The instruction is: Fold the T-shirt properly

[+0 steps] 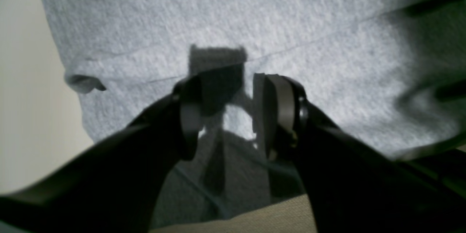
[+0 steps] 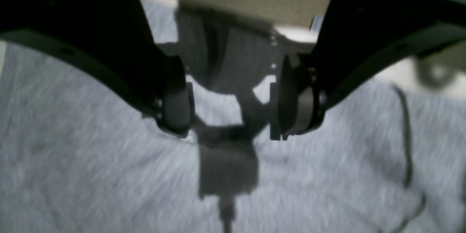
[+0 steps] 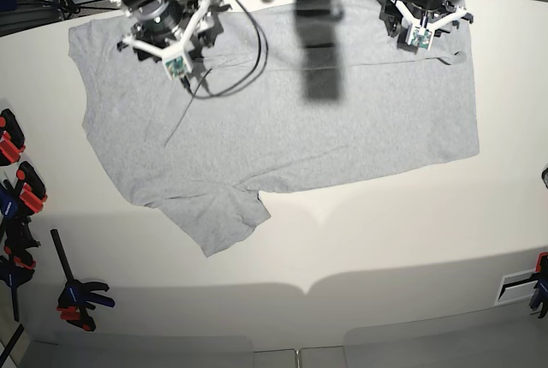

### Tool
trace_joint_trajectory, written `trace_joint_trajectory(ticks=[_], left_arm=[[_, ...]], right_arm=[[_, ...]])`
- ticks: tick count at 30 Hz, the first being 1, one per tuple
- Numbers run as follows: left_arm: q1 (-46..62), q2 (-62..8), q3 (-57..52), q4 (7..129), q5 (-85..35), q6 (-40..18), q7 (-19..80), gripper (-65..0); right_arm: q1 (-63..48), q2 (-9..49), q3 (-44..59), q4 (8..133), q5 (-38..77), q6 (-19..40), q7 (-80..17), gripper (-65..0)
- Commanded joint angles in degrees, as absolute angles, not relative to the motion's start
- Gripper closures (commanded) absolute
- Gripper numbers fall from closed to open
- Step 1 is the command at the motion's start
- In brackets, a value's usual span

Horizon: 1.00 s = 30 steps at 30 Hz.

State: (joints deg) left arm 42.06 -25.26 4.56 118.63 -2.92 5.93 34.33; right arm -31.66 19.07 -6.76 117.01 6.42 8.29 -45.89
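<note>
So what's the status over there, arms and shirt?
Left gripper open, right gripper open, both over T-shirt. Shirt spread flat, unfolded. Nothing in the way.

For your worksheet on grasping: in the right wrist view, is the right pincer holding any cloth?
No: the right pincer stands open above the T-shirt, nothing between.

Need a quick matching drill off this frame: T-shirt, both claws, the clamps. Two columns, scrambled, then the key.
Column 1
1. T-shirt
2. left claw
3. right claw
4. clamps

Column 2
A. orange and black, at the table's left edge in the base view
B. open above grey fabric near the shirt's corner, on the base view's right
C. spread out flat on the white table, one sleeve pointing to the front
D. open wide over the shirt, on the base view's left

Pairs: 1-C, 2-B, 3-D, 4-A
</note>
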Motion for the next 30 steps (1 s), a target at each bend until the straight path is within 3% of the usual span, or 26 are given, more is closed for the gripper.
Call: trace_joint_trajectory(ticks=[1, 25, 30], left_arm=[[42.54, -25.56, 4.45, 119.61, -2.61, 6.44, 32.95, -25.4], [42.57, -25.56, 4.45, 119.61, -2.59, 6.44, 32.97, -25.4], [42.54, -25.58, 4.45, 119.61, -1.48, 6.42, 32.82, -25.4]], right_arm=[[-31.00, 19.33, -6.70, 117.19, 6.76, 8.19, -45.08, -37.4], [-6.68, 19.33, -6.83, 103.28, 10.87, 9.50, -45.19, -37.3], [-5.58, 17.89, -6.83, 103.50, 14.13, 12.53, -45.58, -37.3]])
